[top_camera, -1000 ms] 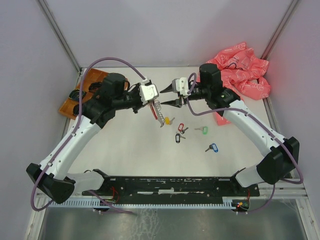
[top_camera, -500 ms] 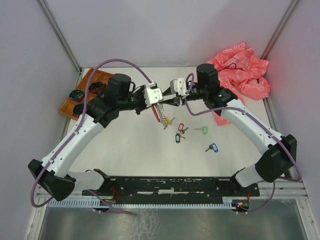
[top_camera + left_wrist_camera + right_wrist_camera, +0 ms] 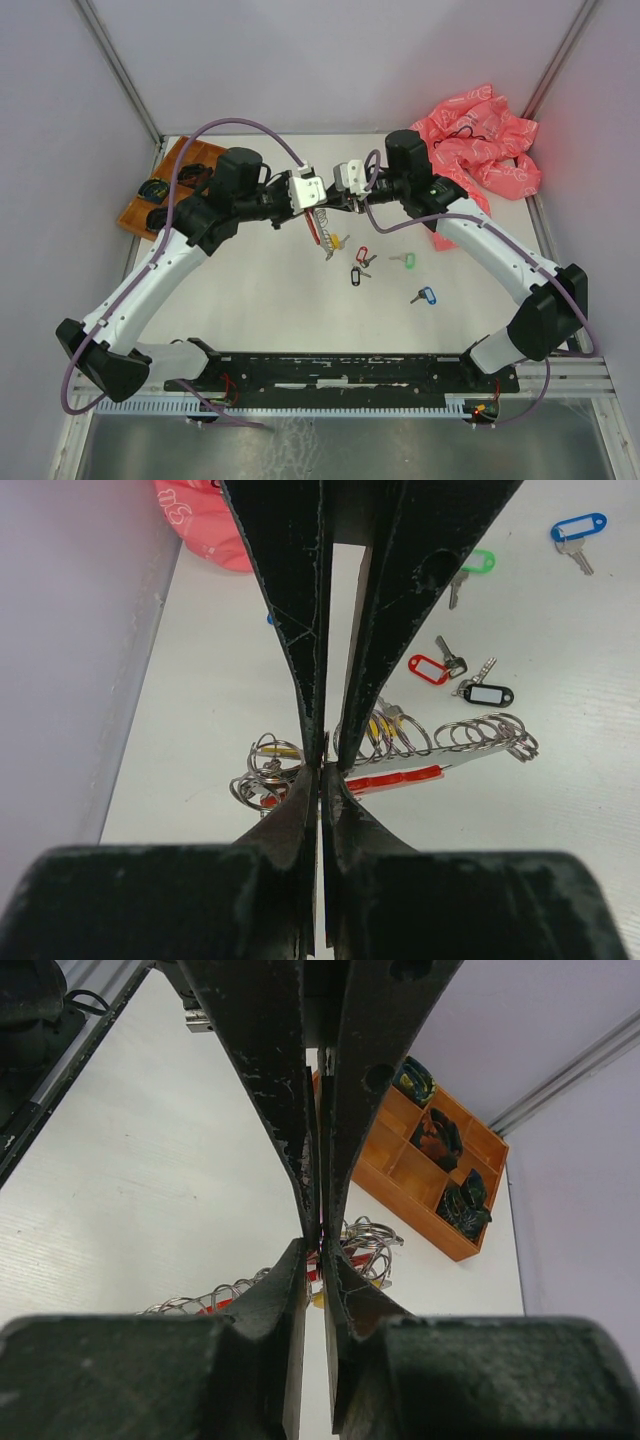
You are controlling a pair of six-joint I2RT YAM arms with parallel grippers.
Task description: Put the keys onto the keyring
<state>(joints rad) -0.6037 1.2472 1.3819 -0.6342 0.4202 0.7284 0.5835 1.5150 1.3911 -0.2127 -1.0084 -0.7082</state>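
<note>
While both arms reach in toward the middle of the table (image 3: 260,300), their tips meet over its far half, and the keyring (image 3: 318,226) hangs between them. The left pincer (image 3: 320,204) is closed tight on the keyring, its fingertips pinched on the ring cluster just above the red strip. The right pincer (image 3: 331,203) comes from the opposite side, and its wrist view shows the fingers drawn almost together, with a sliver of red between the tips, but it does not grip the keyring yet. A yellow-tagged key (image 3: 335,240) lies on the table below the rings. Just beyond it on the table lie the red-tagged key (image 3: 362,254) and the dark-tagged key (image 3: 355,275), close together. The green-tagged key (image 3: 407,260) and the blue-tagged key (image 3: 427,296) lie farther right, apart from each other. A wooden tray (image 3: 140,215) holding dark items sits at the far left edge, and a pink plastic bag (image 3: 480,140) is crumpled in the far right corner.
</note>
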